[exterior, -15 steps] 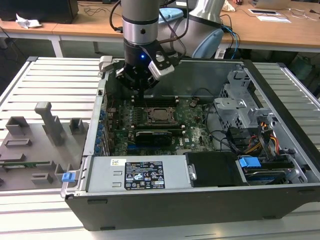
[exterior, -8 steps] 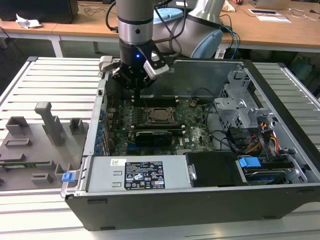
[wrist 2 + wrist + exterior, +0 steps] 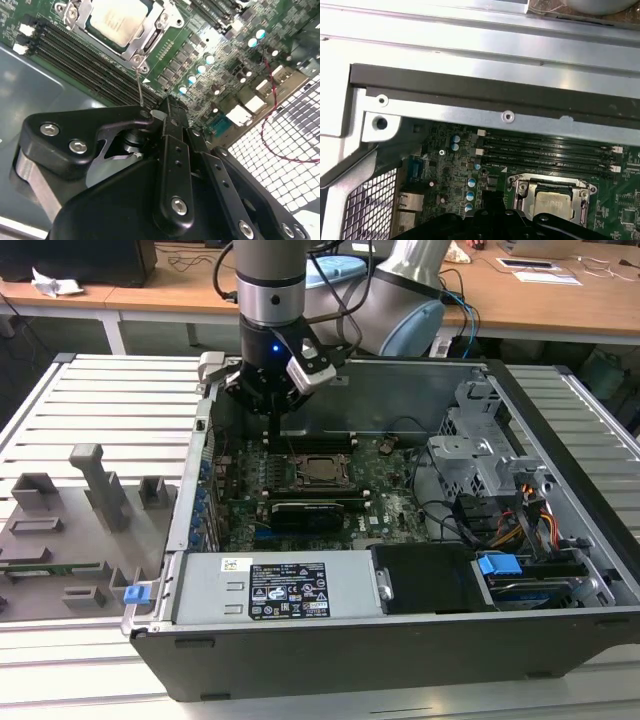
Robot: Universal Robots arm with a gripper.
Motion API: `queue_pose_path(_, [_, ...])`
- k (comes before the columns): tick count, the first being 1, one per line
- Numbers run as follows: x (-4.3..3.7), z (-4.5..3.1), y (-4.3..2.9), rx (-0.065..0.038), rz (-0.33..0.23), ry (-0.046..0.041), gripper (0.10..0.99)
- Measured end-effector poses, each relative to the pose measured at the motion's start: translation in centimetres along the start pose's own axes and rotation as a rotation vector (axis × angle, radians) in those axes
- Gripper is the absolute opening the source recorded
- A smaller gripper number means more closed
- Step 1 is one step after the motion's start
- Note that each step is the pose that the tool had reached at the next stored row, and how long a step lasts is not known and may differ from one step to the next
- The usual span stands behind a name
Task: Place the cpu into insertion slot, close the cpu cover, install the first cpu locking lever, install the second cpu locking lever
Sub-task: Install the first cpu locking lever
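The cpu [image 3: 322, 469], a silver-grey square, lies in its socket on the green motherboard, and both wrist views show it [image 3: 117, 20] [image 3: 555, 206]. The cpu cover [image 3: 152, 41] [image 3: 521, 188] lies flat around it as a metal frame. A thin wire locking lever [image 3: 140, 85] rises from the socket's corner up to my fingertips. My gripper [image 3: 272, 427] [image 3: 152, 111] hangs inside the case, up and toward the exterior view's left of the socket. It is shut, with the lever's end at the tips.
The open computer case's wall [image 3: 400, 390] stands close behind the gripper. Black memory slots [image 3: 75, 55] run beside the socket. A long black card [image 3: 310, 510], a power supply [image 3: 285, 590], a drive cage [image 3: 480, 455] and cables [image 3: 530, 520] fill the case. Grey fixtures [image 3: 90, 490] sit outside it.
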State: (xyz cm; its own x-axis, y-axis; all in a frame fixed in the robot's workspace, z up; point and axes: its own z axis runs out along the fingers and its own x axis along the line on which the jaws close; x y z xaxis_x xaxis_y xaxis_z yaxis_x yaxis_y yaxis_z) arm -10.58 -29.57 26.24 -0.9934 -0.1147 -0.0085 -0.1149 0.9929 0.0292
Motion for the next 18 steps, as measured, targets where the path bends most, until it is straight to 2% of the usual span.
queue_pose_path(5, [-0.13,0.13,0.52,0.0,0.0,0.0001,0.106])
queue_pose_path(13, [-1.06,0.17,0.54,0.0,0.0,0.0001,0.106])
queue_pose_path(18, [-1.3,0.19,0.52,0.0,0.0,0.0001,0.106])
